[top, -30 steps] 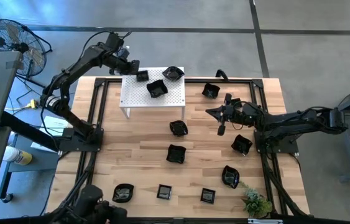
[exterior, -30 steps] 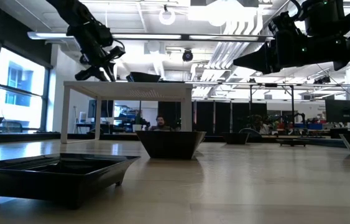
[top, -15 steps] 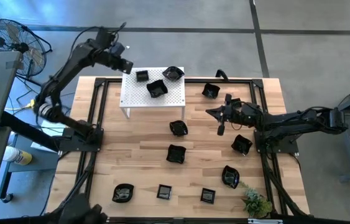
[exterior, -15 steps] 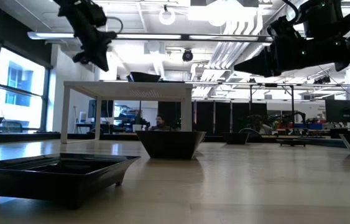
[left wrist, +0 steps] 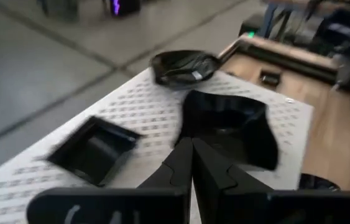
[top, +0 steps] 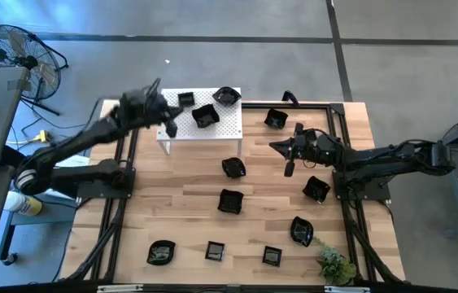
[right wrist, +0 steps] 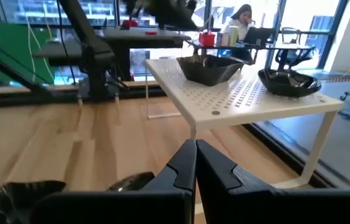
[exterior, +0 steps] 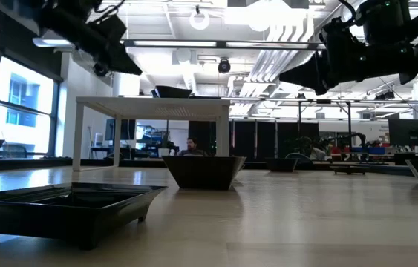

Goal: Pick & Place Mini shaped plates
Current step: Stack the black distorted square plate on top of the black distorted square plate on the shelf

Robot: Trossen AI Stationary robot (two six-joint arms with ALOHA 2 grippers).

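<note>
Above the white platform [top: 200, 124], left hand [top: 168, 129] closed, empty.

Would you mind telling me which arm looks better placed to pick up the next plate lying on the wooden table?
Probably the right. Its pincer hangs over the table between several black plates, such as the one at. The left pincer is by the white platform, whose three plates appear already placed.
</note>
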